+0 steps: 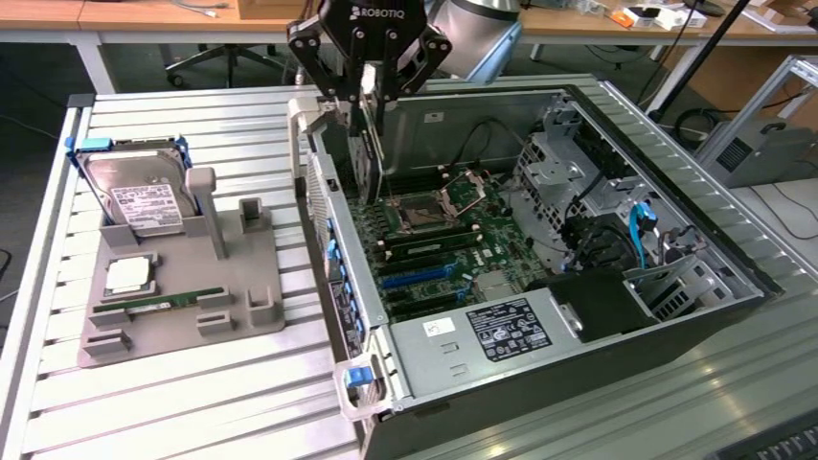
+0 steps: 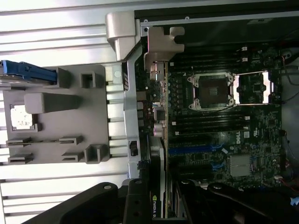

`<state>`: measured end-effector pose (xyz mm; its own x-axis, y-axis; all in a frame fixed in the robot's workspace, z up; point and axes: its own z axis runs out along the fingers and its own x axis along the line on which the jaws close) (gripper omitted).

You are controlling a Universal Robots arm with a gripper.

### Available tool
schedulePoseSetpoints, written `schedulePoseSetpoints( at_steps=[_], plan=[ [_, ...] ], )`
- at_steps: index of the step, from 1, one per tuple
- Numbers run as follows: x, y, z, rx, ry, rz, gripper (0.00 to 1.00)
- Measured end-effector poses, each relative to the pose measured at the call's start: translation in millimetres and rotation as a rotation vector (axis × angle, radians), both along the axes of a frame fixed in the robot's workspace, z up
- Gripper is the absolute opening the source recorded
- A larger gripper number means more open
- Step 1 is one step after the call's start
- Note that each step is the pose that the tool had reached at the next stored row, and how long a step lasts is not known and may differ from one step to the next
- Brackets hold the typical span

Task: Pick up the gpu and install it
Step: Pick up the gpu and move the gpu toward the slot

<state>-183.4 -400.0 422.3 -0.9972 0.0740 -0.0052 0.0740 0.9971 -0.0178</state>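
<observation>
Black two-finger gripper (image 1: 368,91) clenched on gpu (image 1: 370,144), thin dark flat card, silver bracket (image 2: 161,44) at end. Risk, likely: bracket snagging slotted wall of open grey computer case (image 1: 447,120), or card pivoting in narrow grasp. gpu hangs upright straight below gripper, inside case, lower end over green motherboard (image 1: 435,240); seating unclear.

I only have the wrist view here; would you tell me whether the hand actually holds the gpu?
Observer: Yes, the hand is closed on the gpu's top edge; the card hangs upright inside the case.
Operator: Is the hard drive in the tray?
Observer: Yes, the hard drive stands upright at the tray's far end in the exterior view.
Operator: What sits at the case's near end?
Observer: A labelled power supply.
</observation>
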Motion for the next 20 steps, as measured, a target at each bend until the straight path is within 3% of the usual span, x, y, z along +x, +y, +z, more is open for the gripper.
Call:
schedulePoseSetpoints(
  at_steps=[6,10,20],
  plan=[
    [7.9,-2.7,-4.5,-0.005,0.0,0.0,0.27],
    [14.0,-3.7,-8.0,-0.0116,-0.0001,0.0,0.27],
    [17.9,-4.6,-9.6,-0.0152,0.0001,0.0,0.27]
  ],
)
